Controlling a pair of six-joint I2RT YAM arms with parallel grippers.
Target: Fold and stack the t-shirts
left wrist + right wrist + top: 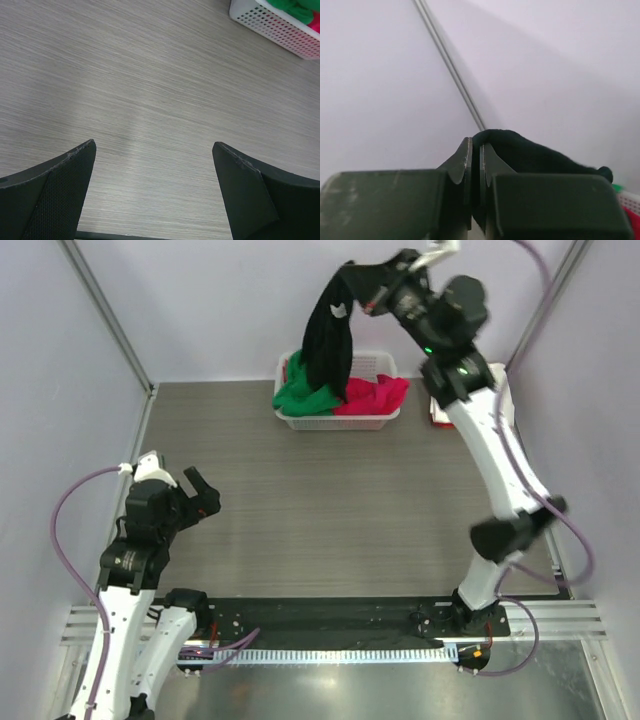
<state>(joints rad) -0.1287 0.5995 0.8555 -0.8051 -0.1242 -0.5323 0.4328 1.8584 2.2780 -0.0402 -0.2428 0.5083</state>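
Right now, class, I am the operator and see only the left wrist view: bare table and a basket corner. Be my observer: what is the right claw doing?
Observer: The right claw is shut on the black t-shirt, held high above the basket.
Operator: Is the shirt clear of the basket?
Observer: I cannot tell; in the top view its lower end overlaps the green t-shirt and the red t-shirt lying in the basket.
Operator: Where is my left claw on the table?
Observer: The left claw is open near the left edge of the table, well apart from the basket.
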